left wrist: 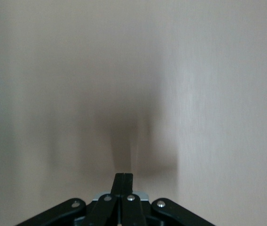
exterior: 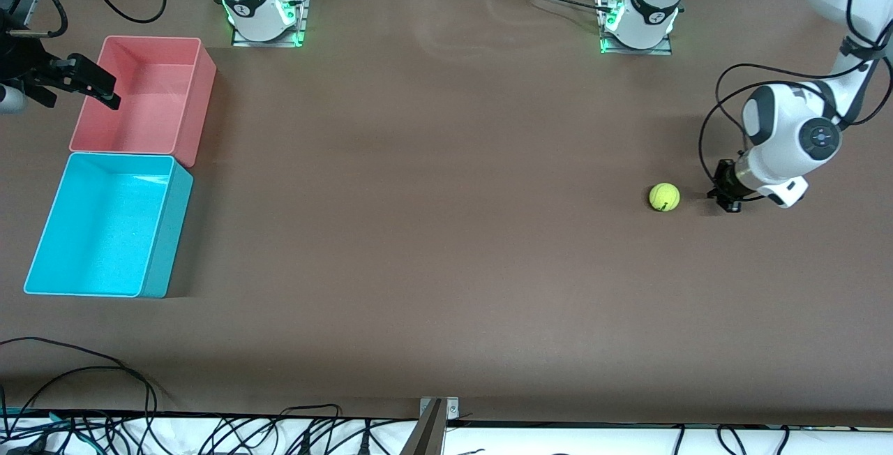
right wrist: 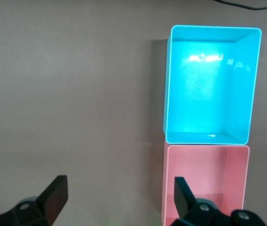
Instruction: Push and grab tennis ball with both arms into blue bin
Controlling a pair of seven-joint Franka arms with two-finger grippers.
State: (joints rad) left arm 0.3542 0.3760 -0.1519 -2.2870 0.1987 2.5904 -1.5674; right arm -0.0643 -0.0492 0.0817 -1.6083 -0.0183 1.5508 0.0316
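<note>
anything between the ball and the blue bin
Nothing: in the front view only bare brown table lies between the ball and the blue bin.

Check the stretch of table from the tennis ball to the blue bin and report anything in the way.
Nothing visible blocks it: only bare table lies between the tennis ball and the blue bin. The pink bin sits beside the blue one, farther from the front camera, off the line.
</note>
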